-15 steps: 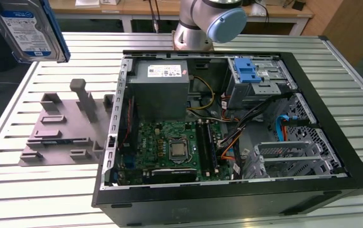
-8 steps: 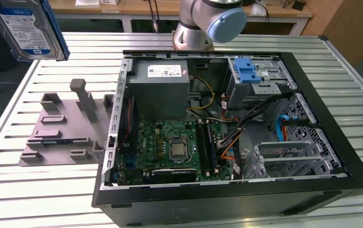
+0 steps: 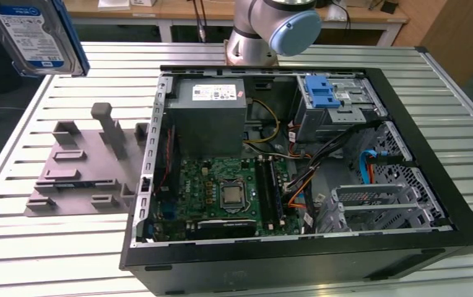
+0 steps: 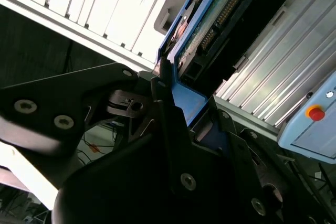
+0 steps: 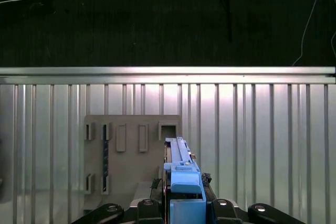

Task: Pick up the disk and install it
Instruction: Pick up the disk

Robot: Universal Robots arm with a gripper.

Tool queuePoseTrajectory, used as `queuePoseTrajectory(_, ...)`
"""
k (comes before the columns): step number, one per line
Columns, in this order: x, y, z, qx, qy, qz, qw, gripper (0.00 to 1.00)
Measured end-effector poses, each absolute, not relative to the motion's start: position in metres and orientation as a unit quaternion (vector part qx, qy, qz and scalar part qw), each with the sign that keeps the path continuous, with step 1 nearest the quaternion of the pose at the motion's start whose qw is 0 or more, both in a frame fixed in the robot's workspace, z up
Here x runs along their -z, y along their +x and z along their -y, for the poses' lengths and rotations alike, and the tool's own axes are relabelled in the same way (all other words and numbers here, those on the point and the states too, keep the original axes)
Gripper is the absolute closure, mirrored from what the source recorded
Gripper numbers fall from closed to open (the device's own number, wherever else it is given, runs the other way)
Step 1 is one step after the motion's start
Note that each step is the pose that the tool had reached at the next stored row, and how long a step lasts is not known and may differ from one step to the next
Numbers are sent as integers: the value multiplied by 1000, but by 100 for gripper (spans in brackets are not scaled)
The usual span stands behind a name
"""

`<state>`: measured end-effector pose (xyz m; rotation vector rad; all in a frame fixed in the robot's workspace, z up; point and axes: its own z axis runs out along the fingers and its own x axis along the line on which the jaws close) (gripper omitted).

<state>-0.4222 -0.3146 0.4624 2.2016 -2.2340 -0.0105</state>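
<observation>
Slatted aluminium table (image 3: 434, 74), workshop benches behind. On it lies a computer case (image 3: 303, 253) on its side with the side panel off, presumably so the bays can be reached from above. Inside are the grey power supply (image 3: 207, 117), the green motherboard (image 3: 220, 192) and a blue-latched drive cage (image 3: 323, 93) at the far corner, near the arm (image 3: 273, 28). Just beside the case, on the exterior view's left, sits a grey slotted fixture (image 3: 80, 179), apparently a rack for standing parts on edge. The disk (image 3: 34, 31) is up in the air at the exterior view's upper left, well apart from the case and touching neither table nor fixture. Its label faces the camera and the blue carrier frames it. In the second wrist view the gripper (image 4: 191, 106) has its black fingers (image 4: 164, 98) closed onto the carrier's end, with blue plastic pinched between them. Gripping the frame rather than the drive body leaves the circuit-board face and the connector pins clear. In the first wrist view the disk (image 5: 181, 166) shows edge-on, hanging above the table at the fixture's (image 5: 131, 145) edge. My reading: the pick-up is done and the install has not started, since the disk is nowhere near the drive cage.
</observation>
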Motion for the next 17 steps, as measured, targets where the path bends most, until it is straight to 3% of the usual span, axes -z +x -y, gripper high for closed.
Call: queuePoseTrajectory(17, -480, -422, 314, 3, 702, 712, 3, 64)
